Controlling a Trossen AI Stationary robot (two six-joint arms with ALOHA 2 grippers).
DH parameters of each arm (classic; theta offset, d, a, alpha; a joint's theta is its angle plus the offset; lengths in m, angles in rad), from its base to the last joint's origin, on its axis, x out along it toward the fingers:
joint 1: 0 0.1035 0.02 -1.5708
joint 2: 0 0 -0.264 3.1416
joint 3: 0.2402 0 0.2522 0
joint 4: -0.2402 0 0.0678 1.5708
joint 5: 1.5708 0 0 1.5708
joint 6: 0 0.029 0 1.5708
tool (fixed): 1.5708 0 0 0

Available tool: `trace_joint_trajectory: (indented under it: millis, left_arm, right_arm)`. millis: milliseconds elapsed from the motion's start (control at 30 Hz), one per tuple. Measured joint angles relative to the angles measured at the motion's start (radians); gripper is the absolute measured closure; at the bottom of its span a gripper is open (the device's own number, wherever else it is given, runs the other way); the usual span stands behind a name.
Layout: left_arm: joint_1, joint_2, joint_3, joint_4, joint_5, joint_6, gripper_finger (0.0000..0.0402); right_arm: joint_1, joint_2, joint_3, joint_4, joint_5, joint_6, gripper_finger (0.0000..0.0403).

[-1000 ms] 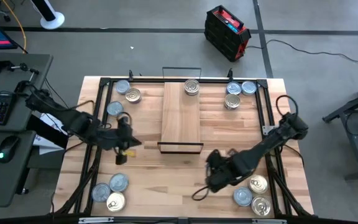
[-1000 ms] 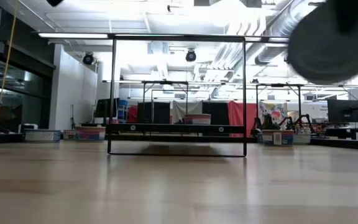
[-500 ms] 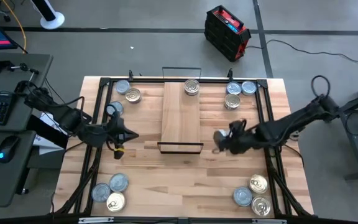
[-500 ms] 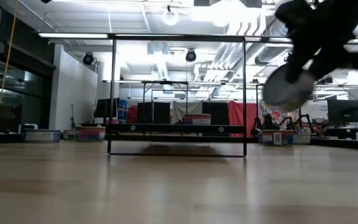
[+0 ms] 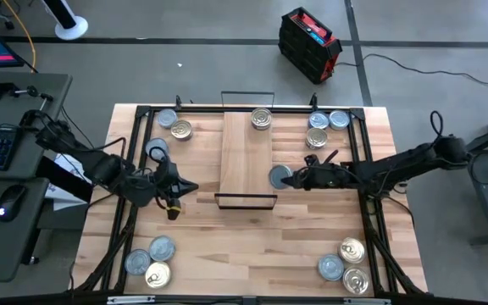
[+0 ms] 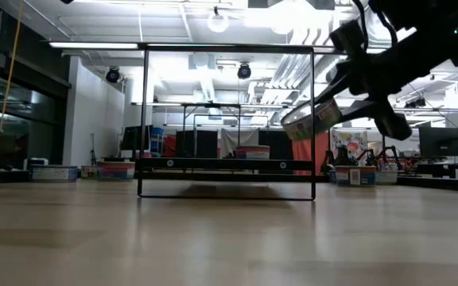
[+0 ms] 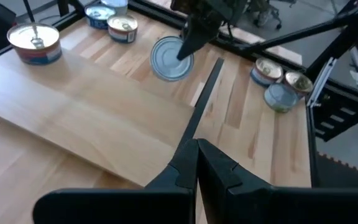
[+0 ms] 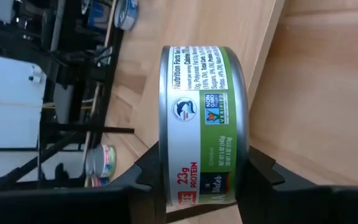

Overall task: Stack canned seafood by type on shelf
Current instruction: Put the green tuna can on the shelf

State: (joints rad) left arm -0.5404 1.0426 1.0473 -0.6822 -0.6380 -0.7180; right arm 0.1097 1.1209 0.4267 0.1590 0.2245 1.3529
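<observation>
The shelf (image 5: 244,161) is a light-wood plank at the table's middle, with one ring-pull tin (image 5: 262,119) on its far end. My right gripper (image 5: 285,178) is shut on a tin (image 5: 278,176) with a pale blue-grey face and a green and white label (image 8: 204,118), just above the shelf's near right edge. My left gripper (image 5: 180,188) hangs shut and empty left of the shelf's near end, its fingers (image 7: 197,149) pointing at the shelf (image 7: 73,118). My right gripper pinches the tin between its two fingers, one finger (image 8: 148,174) on each flat face, the label wall (image 8: 194,180) showing between them. The fingers come from the table's right, slanting down. The tin (image 6: 312,119) hangs tilted, clear of shelf and table.
Loose tins lie in clusters: far left (image 5: 176,127), far right (image 5: 322,125), near left (image 5: 152,261) and near right (image 5: 347,264). A black frame (image 5: 134,169) runs round the tabletop. The shelf's black wire end frame (image 6: 225,119) stands at its near end.
My right gripper has carried the tin from the table's near right up toward the far edge and the left, to the shelf's near right edge, turning as it went. The tin has stayed held and lifted clear, and now shows its flat face upward.
</observation>
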Motion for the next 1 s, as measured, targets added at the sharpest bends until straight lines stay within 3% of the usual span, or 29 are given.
trace_joint_trajectory:
  millis: [600,867,1000]
  left_arm:
    - [0.000,0.031,0.000,-0.001,-0.002,-0.022,0.0401]
    - [0.000,0.031,0.000,-0.010,-0.001,-0.020,0.0401]
    - [0.000,0.031,0.000,-0.014,0.000,-0.018,0.0401]
  right_arm:
    - [0.002,0.282,0.034,0.295,-0.064,0.038,0.0293]
    - [0.002,0.373,0.143,0.274,-0.072,-0.019,0.0188]
    - [-0.001,0.363,0.192,0.153,-0.077,-0.064,0.0164]
